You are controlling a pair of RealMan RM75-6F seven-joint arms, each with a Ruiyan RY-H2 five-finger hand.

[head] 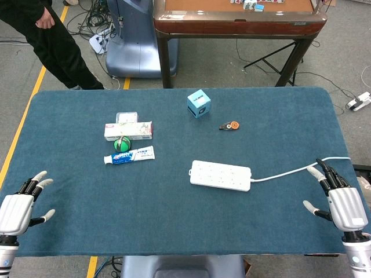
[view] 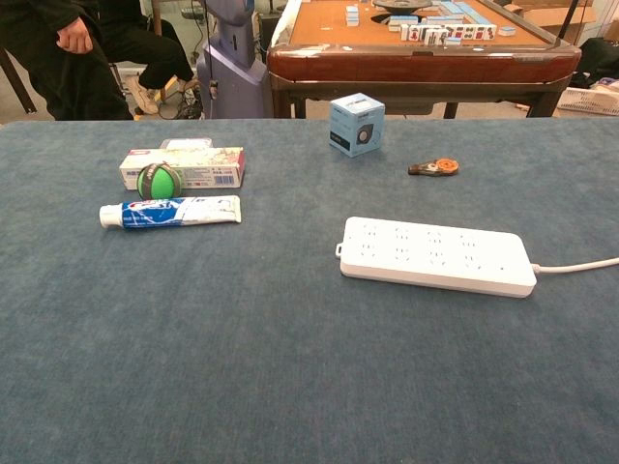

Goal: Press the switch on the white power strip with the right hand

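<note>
Strip [head: 221,175] flat mid-table, sockets up for pressing | my right hand [head: 342,205] spread, empty, well apart | switch unpressed

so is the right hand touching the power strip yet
No, the right hand hovers open near the table's right edge, well apart from the white power strip.

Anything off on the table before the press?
Nothing stands out. The white power strip lies flat and intact, cord trailing right; the right hand is clear of it, holding nothing.
</note>
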